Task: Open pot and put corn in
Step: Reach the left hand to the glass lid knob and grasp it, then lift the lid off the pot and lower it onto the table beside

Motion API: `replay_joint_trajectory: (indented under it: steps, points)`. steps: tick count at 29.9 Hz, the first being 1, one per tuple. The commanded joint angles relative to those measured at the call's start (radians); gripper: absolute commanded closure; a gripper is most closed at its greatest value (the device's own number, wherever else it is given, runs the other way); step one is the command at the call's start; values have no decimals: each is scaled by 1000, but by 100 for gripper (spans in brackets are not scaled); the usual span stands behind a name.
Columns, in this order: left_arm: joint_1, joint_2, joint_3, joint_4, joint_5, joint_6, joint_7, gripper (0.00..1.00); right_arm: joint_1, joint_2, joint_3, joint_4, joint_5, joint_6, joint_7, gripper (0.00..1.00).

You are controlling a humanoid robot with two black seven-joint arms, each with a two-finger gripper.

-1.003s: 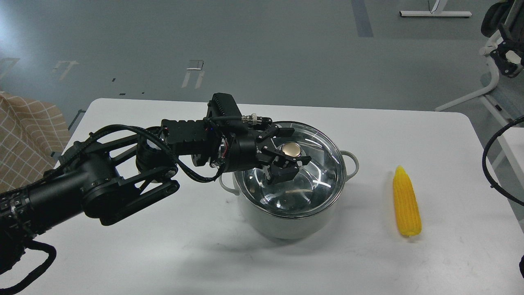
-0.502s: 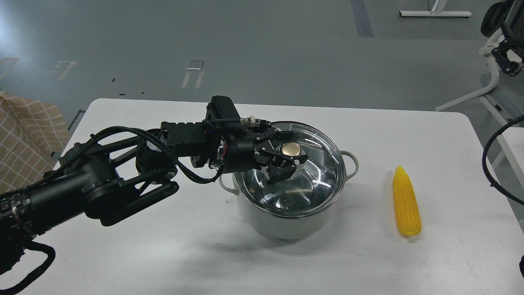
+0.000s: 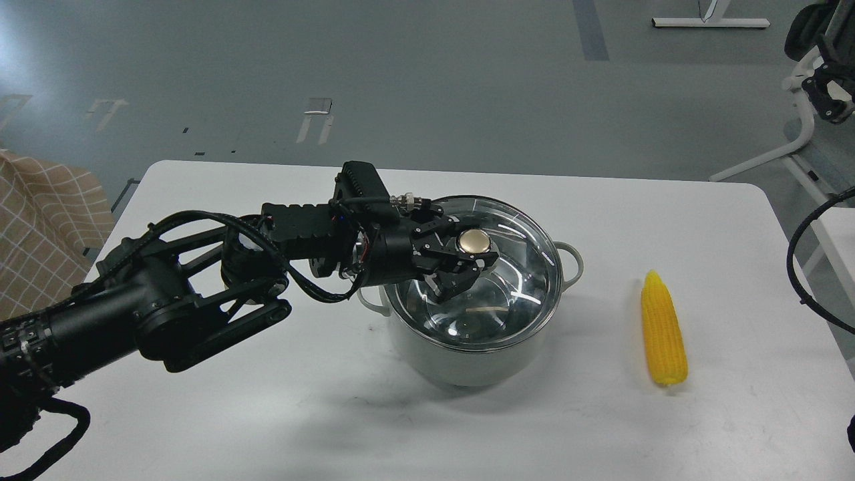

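The pot is seen at the middle of the white table, and its glass lid is not yet off: it sits on the steel rim, perhaps just beginning to tilt, though that cannot be told for sure. The gold knob is clamped from the left side by the left gripper, its fingers drawn in against the knob. The lid's removal is judged to be the step in hand, with nothing of the task completed. The corn is left untouched on the table, lying well to the right of the pot, its tip pointing away. The right gripper is not shown. Lifting and setting aside the lid, then fetching the corn, are left.
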Motion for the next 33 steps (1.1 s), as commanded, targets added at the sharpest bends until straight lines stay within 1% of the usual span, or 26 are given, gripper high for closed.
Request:
replay_joint_trajectory:
  steps: [1, 5, 10, 12, 13, 14, 16, 18, 21, 22, 23, 24, 26, 27, 28, 33]
  points:
    - [-1, 14, -7, -24, -6, 0, 0, 75, 0, 1, 0, -1, 0, 0, 0, 0]
    - [-8, 43, -21, -69, -25, -2, 0, 75, 0, 1, 0, -1, 0, 0, 0, 0]
    - [-50, 159, -91, -104, -107, -8, -2, 75, 3, -1, 0, -1, 0, 0, 0, 0]
    - [-48, 275, -137, -130, -156, -3, -9, 75, 3, -1, 0, -1, 0, 0, 0, 0]
    - [-47, 308, -146, -135, -168, -2, -15, 75, 3, -1, 0, -1, 0, 0, 0, 0]
    - [-44, 369, -156, -139, -197, 1, -32, 75, 3, -2, 0, -1, 0, 0, 0, 0]
    - [-39, 420, -160, -136, -228, 9, -43, 75, 2, -2, 0, -1, 0, 0, 0, 0]
    - [-33, 519, -151, -120, -292, 58, -48, 75, 0, -1, -2, 0, -2, 0, 0, 0]
    - [10, 609, -140, -61, -331, 116, -54, 75, 0, 1, -2, 0, 0, 0, 0, 0]
    - [34, 624, -140, -46, -337, 129, -58, 75, 0, -1, -2, 0, 0, 0, 0, 0]
    - [91, 653, -140, -15, -345, 158, -77, 75, 0, -1, 0, 0, -2, 0, 0, 0]
    - [119, 662, -140, -1, -348, 175, -87, 75, 0, -1, 0, 0, -2, 0, 0, 0]
    - [240, 675, -139, 67, -352, 259, -129, 75, -2, -1, -2, -1, -2, 0, 0, 0]
    - [274, 673, -139, 92, -354, 282, -134, 75, -2, -1, -2, -1, -2, 0, 0, 0]
    - [329, 667, -139, 141, -355, 331, -140, 75, -3, -1, -2, -1, -2, 0, 0, 0]
    - [442, 637, -137, 261, -357, 451, -135, 74, -8, 1, -2, -1, -2, 0, 0, 0]
